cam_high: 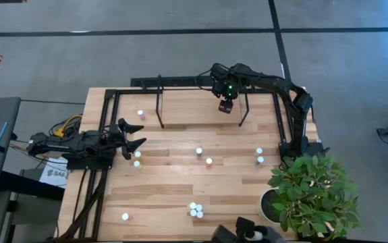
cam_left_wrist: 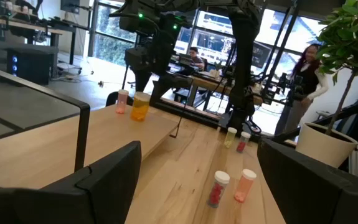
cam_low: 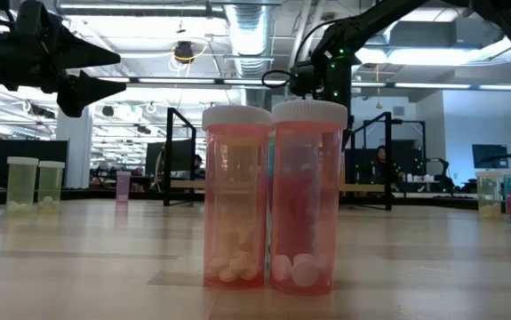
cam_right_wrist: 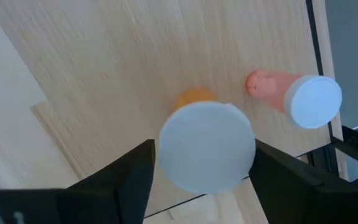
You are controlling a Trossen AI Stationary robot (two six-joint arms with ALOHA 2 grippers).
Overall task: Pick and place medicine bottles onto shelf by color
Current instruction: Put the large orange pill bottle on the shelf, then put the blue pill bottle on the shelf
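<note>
**A:** Hazards, largest item first?

**B:** Shelf (cam_high: 180,111), directly under the right pincer (cam_high: 226,106). Its rear rail runs just past the bottles, so a sideways drag on withdrawal could push one off the board. Next, the right pincer: its fingers closely flank the cap of the orange bottle (cam_right_wrist: 207,146), which stands between them. I cannot tell whether they press it or stand clear. If one finger catches the cap while lifting away, the bottle would likely tip. The pink bottle (cam_right_wrist: 297,96) stands just beside the pincer's outer finger, and a wide opening or a swing that way could knock it over. The left pincer (cam_high: 134,143) is well apart, spread wide and empty.

**A:** Materials and shapes?

**B:** Shelf: pale wood board with fine straight grain, thin black tube frame. Pincer: dark, matte, blocky fingers. Orange bottle: translucent plastic cylinder with a broad, flat, round white cap. Pink bottle: translucent plastic with a smaller, smooth white cap.
</note>
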